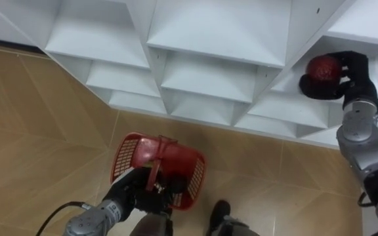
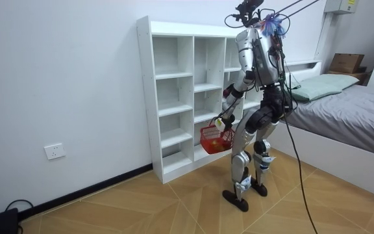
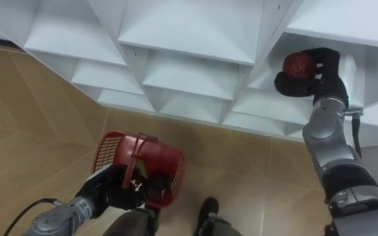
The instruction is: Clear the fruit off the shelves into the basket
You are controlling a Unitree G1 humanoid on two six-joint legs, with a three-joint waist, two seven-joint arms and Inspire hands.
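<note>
Red plastic basket (image 1: 125, 155), mesh-walled, hangs low at the robot's left side above the wood-pattern floor (image 1: 38, 131). The left hand (image 1: 135, 191) has its fingers curled round the basket's handle, which stands up across the opening. Basket contents: something dark with a hint of yellow-green, too small to name. The right hand (image 1: 352, 73) is reached up into an open compartment on the right side of the white shelf unit (image 1: 209, 72), with fingers and thumb wrapped round a round red fruit (image 1: 323, 68), apple-like. The fruit sits in the hand at the compartment's mouth; cannot tell whether it rests on the shelf board or is lifted clear. The other compartments seen from the head camera look bare. Room view: the robot stands close against the front of the shelf unit, facing it, with the basket low by its legs on the shelf side. A bed (image 2: 349, 123) lies behind it toward the room view's right. Step in hand, as I judge: picking one fruit, grasp made, transfer to the basket not yet done. The next move calls for drawing the right arm out of the compartment without clipping the divider. The arm then has to come down and across the body to above the basket's opening. The fingers should loosen low over it, so the fruit does not bounce off the rim or strike the handle. The left hand should hold the basket level, opening up.
</note>
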